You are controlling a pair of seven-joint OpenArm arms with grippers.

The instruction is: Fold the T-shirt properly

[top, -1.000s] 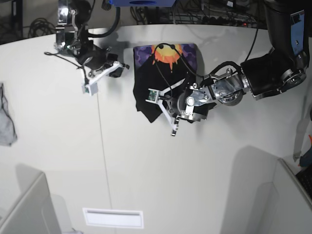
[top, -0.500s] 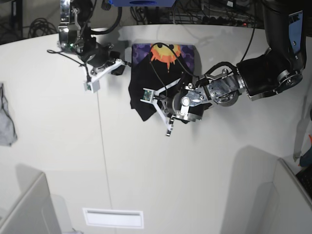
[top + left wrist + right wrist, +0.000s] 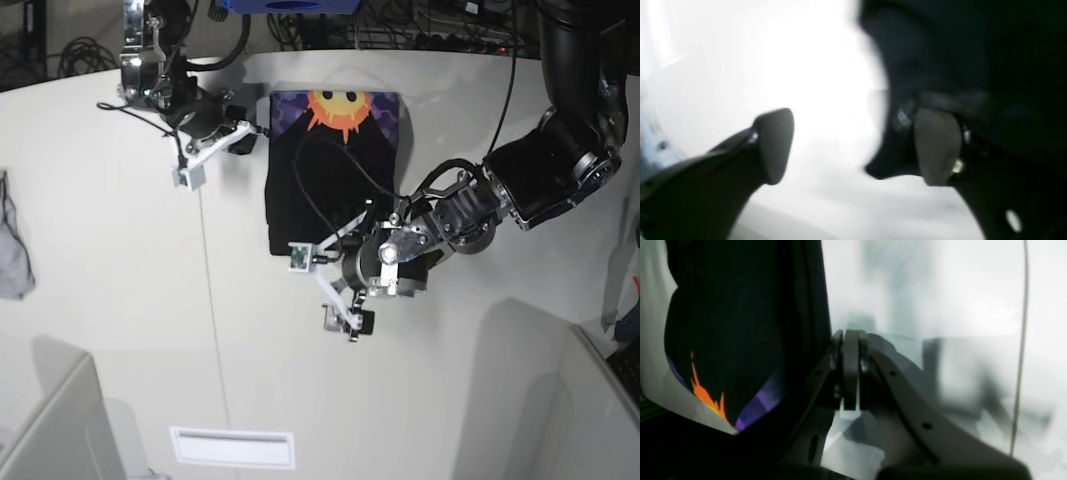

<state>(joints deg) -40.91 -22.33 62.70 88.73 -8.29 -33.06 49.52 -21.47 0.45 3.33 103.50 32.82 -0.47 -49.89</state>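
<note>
We see the T-shirt [image 3: 325,170] lying on the white table [image 3: 120,320] at the far centre of the base view, folded into a compact upright rectangle. Its far end shows the orange-yellow sun on purple; the near part is plain black fabric. The lower edge of the fold lies near the left arm's white fingers.

The left gripper [image 3: 322,288] sits on the right side of the base view, just off the near edge of the T-shirt. In the left wrist view its 2 fingers [image 3: 773,143] stand spread wide, with bare table between them. We note that the right-hand finger in that view lies against the black fabric edge, while the other is over the table alone. Nothing is pinched between them. That view is blurred, so we cannot tell whether the finger presses on the cloth or only overlaps it.

The right gripper [image 3: 225,140] sits on the left side of the base view, just beside the far left corner of the T-shirt. In the right wrist view its fingers [image 3: 850,370] are pressed together with nothing visible between them, and the black fabric with a strip of orange and purple print lies just to their left.

A small grey cloth [image 3: 12,250] lies at the left edge of the table, well apart from both arms.
</note>
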